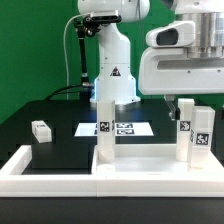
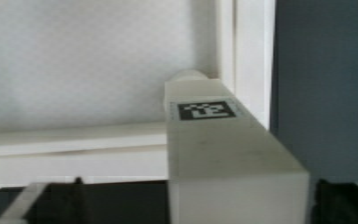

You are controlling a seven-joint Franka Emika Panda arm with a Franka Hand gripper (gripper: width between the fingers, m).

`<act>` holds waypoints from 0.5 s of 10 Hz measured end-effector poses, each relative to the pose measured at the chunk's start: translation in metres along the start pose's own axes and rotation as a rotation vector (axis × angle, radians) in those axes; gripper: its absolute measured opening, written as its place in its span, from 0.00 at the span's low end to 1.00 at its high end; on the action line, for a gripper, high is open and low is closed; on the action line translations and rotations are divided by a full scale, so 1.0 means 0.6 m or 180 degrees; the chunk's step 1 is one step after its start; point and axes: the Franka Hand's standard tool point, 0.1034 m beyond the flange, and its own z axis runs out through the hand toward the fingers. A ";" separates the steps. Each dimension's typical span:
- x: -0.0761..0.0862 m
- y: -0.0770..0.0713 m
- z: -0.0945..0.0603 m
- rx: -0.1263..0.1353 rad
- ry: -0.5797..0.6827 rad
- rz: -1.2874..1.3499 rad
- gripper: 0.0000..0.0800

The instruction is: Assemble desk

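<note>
The arm reaches in from the exterior view's right, and its hand (image 1: 183,103) hangs directly over the right end of the tabletop (image 1: 150,166). This white slab with raised rims lies on the dark bench (image 1: 60,118), pressed against the low white wall (image 1: 20,165) in the foreground. At that end 2 white legs appear to stand close together: the rear leg (image 1: 184,125), whose top reaches the hand's dark fingers, and the front leg (image 1: 202,138) just beside it, each showing a black-and-white marker. A third, the standing leg (image 1: 104,130), is upright at the tabletop's other end, towards the exterior view's left. The loose leg (image 1: 40,130) lies on its side on the bench, well apart from the rest. Behind them the marker board (image 1: 120,128) lies flat in front of the robot base (image 1: 112,70). The wrist view is filled by a close leg (image 2: 229,160) with a marker near its upper end, set against the tabletop (image 2: 87,70) and its rim; which of the pair this is cannot be told. How far the hand is open, or whether it has hold of a leg, cannot be told either — the fingers are mostly hidden.
</note>
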 end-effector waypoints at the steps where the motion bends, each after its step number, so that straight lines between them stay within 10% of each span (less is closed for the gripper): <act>1: 0.000 0.000 0.000 0.0002 -0.0001 0.0065 0.54; 2: 0.000 0.000 0.000 0.0004 0.0000 0.0412 0.37; 5: 0.000 0.000 0.000 0.0002 -0.0001 0.1113 0.36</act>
